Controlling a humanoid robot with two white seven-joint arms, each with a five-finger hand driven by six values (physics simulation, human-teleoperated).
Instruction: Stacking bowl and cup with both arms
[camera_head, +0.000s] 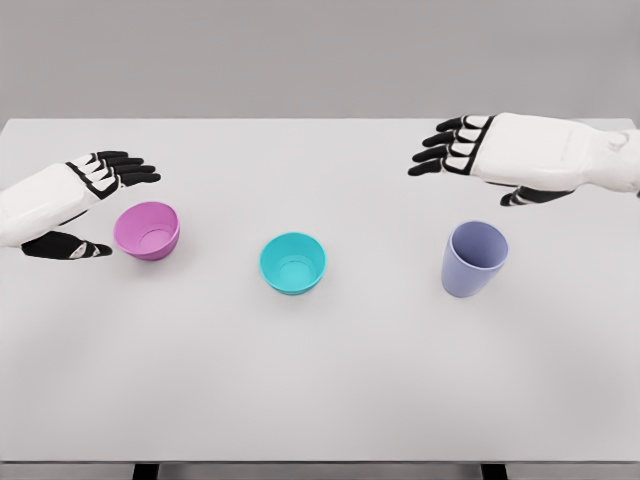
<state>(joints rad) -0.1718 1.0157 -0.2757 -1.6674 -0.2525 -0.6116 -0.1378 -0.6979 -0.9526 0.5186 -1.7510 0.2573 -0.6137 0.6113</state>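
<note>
Teal bowl (293, 263) untouched; fingers (120, 170) spread.

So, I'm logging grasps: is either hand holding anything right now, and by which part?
Nothing is held. The left hand is open beside the pink bowl; the right hand hovers open.

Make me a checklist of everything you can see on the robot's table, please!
Surface: white table, flat and plain.
Job's things: pink bowl on the left, teal bowl in the middle, lavender cup on the right; all upright, apart, nothing stacked.
Clutter: nothing seen.
Robot hands: left robot hand open, beside the pink bowl, thumb and fingers around its left side, contact unclear; right robot hand open, above and behind the cup, not touching.
Cables: nothing seen.
Surroundings: plain grey backdrop; dark table legs at the bottom edge.
</note>
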